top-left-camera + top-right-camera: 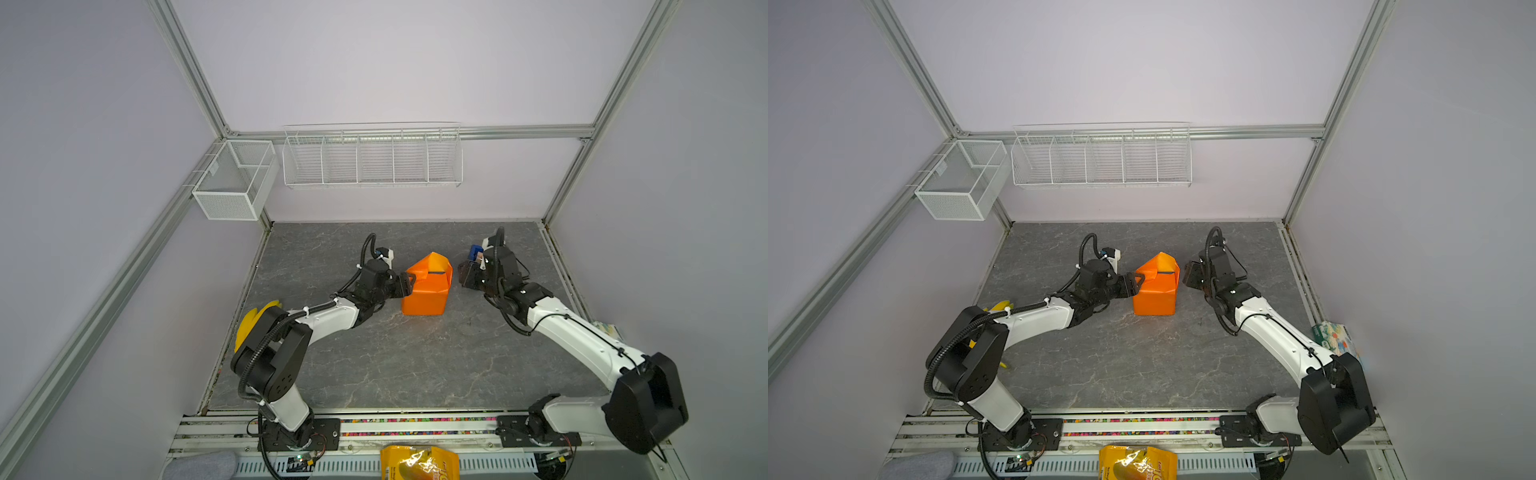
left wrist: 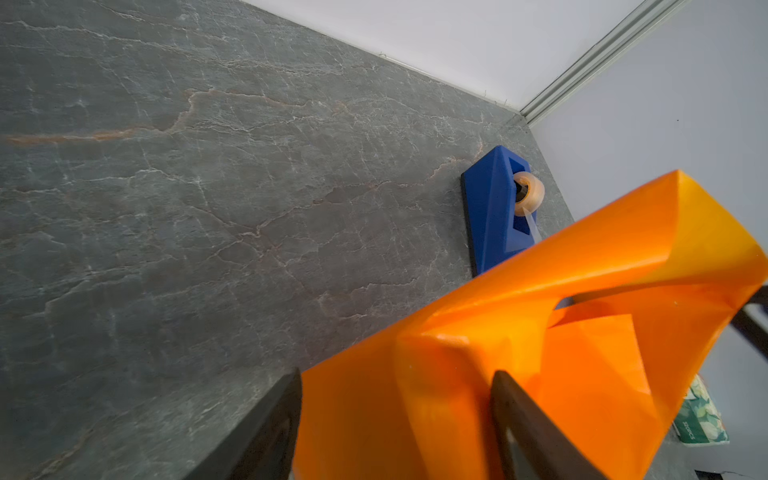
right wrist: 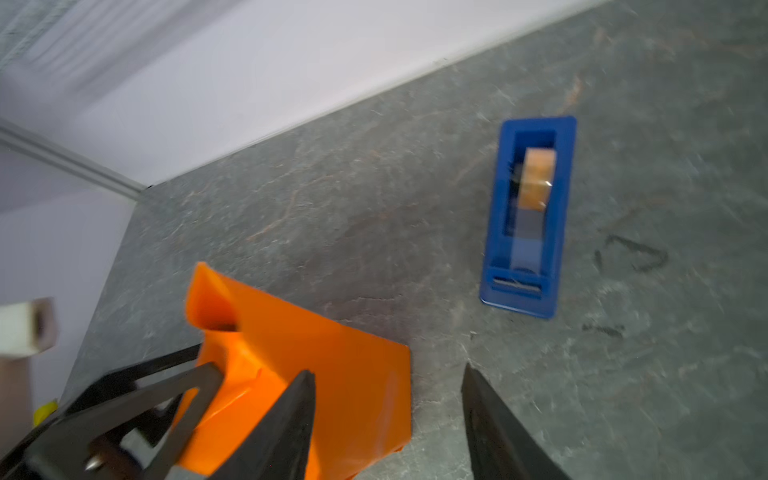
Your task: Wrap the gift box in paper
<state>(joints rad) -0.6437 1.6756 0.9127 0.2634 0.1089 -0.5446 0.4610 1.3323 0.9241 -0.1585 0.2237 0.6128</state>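
**Table (image 1: pixel 415 365):** grey stone slab. It is bare under both sets of fingers except for the items below.

**The paper (image 1: pixel 426 297):** the orange sheet is folded up into a blocky parcel that lies between my two grippers. I judge the gift box to be inside it, though none of its navy surface shows plainly. The walls beside my left fingers are smooth, with creased corners.

**Left gripper (image 1: pixel 410 284):** clamped across one end of the parcel. One finger (image 2: pixel 523 419) presses on the paper and its partner sits on the opposite side, with the wrapped corner between them. I am grasping the paper-covered box, so it is pinned.

**Right gripper (image 3: pixel 388 370):** released, jaws wide apart, with nothing held between them. It hangs just beside the parcel's other end, apart from it.

**Tape dispenser (image 3: pixel 528 216):** bright blue, with a roll loaded. It sits on the table beyond my right fingertips, apart from the parcel.

**Loose flap (image 2: pixel 665 232):** beyond my left fingertips the end of the sheet stands up in an open peak and is not folded down.

**Dark slit (image 1: pixel 435 273):** under that flap. I cannot tell whether it is the box or a shadow.

**Progress (my estimate):** the body wrap is done, so the task is somewhat past halfway. What is left is to press the standing flap flat, close that end and tape the seams. I can see no tape on the paper.
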